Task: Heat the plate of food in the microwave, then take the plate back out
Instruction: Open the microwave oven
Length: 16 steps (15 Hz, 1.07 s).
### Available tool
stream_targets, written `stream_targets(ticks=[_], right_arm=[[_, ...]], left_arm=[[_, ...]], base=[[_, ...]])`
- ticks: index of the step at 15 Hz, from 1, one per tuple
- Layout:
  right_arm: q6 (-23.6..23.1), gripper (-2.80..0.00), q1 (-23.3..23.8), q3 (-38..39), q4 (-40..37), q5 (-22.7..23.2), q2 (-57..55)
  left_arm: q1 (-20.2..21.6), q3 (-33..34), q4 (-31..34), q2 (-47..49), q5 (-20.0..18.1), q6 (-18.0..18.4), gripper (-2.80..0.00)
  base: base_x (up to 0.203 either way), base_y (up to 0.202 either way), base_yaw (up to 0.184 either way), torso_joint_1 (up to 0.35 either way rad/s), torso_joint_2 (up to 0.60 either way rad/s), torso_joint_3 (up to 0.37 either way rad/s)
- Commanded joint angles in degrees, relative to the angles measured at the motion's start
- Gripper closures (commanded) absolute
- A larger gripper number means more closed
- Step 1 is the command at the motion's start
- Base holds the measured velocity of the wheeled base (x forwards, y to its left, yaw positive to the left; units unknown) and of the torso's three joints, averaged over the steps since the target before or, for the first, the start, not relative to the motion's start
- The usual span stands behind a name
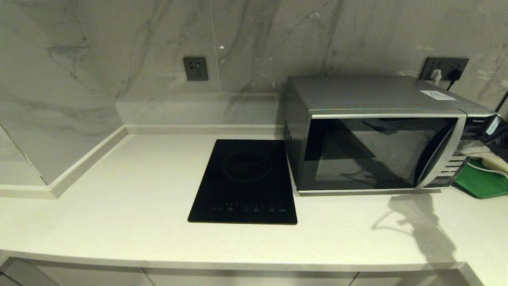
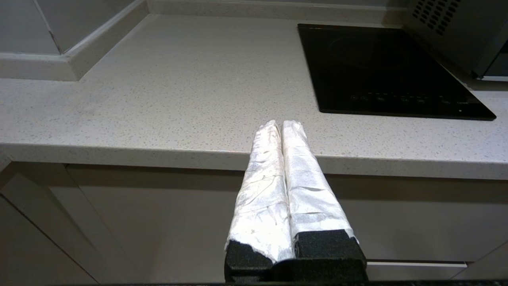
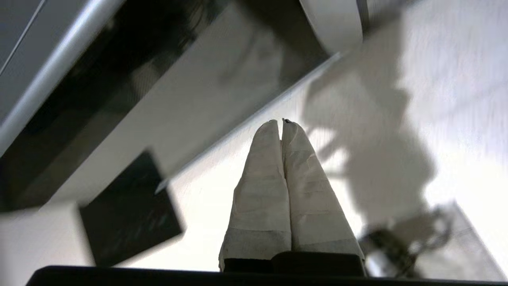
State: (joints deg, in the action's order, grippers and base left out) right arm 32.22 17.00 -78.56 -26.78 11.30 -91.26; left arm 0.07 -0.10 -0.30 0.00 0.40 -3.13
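Observation:
The silver microwave (image 1: 381, 135) stands at the back right of the counter with its dark glass door (image 1: 377, 153) closed and its curved handle (image 1: 440, 159) on the right. The plate of food is out of view; nothing shows through the glass. My right gripper (image 3: 281, 122) is shut and empty, hovering over the counter in front of the microwave (image 3: 119, 99). My left gripper (image 2: 281, 124) is shut and empty at the counter's front edge, left of the hob. Only the right gripper shows in the head view.
A flat black induction hob (image 1: 246, 180) lies just left of the microwave. A green tray (image 1: 482, 182) with a white power strip (image 1: 492, 161) sits at the far right. Marble walls close off the back and left. An arm's shadow (image 1: 420, 222) falls on the counter.

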Motion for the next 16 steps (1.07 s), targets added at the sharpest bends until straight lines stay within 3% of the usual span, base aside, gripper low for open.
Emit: stream_targets(ticks=[1, 3, 4, 6, 7, 8, 10, 16], right_arm=[[-0.48, 0.0, 9.17, 0.88, -5.17, 13.84, 6.03], [-4.93, 0.0, 19.78, 1.32, -10.35, 27.84, 5.77], [-11.33, 0.0, 24.78, 1.55, -14.99, 34.11, 4.48], [-27.05, 0.0, 29.58, 2.56, -22.91, 39.32, -0.65], [-32.41, 0.0, 30.82, 3.56, -24.94, 40.62, -3.78], [-34.71, 0.0, 31.36, 4.54, -25.83, 41.31, -6.14], [-35.98, 0.0, 31.91, 5.72, -24.34, 41.89, -11.18], [-33.22, 0.0, 32.75, 5.14, -4.47, 42.05, -25.23]], left_arm=[[0.01, 0.01, -0.05, 0.0, 0.04, -0.03, 0.0], [0.01, 0.01, -0.05, 0.0, 0.04, -0.03, 0.0], [0.01, 0.01, -0.05, 0.0, 0.04, -0.03, 0.0], [0.01, 0.01, -0.05, 0.0, 0.04, -0.03, 0.0], [0.01, 0.01, -0.05, 0.0, 0.04, -0.03, 0.0], [0.01, 0.01, -0.05, 0.0, 0.04, -0.03, 0.0], [0.01, 0.01, -0.05, 0.0, 0.04, -0.03, 0.0], [0.01, 0.01, -0.05, 0.0, 0.04, -0.03, 0.0]], base=[[0.0, 0.0, 0.0, 0.0, 0.0, 0.0], [0.0, 0.0, 0.0, 0.0, 0.0, 0.0], [0.0, 0.0, 0.0, 0.0, 0.0, 0.0], [0.0, 0.0, 0.0, 0.0, 0.0, 0.0], [0.0, 0.0, 0.0, 0.0, 0.0, 0.0], [0.0, 0.0, 0.0, 0.0, 0.0, 0.0], [0.0, 0.0, 0.0, 0.0, 0.0, 0.0], [0.0, 0.0, 0.0, 0.0, 0.0, 0.0]])
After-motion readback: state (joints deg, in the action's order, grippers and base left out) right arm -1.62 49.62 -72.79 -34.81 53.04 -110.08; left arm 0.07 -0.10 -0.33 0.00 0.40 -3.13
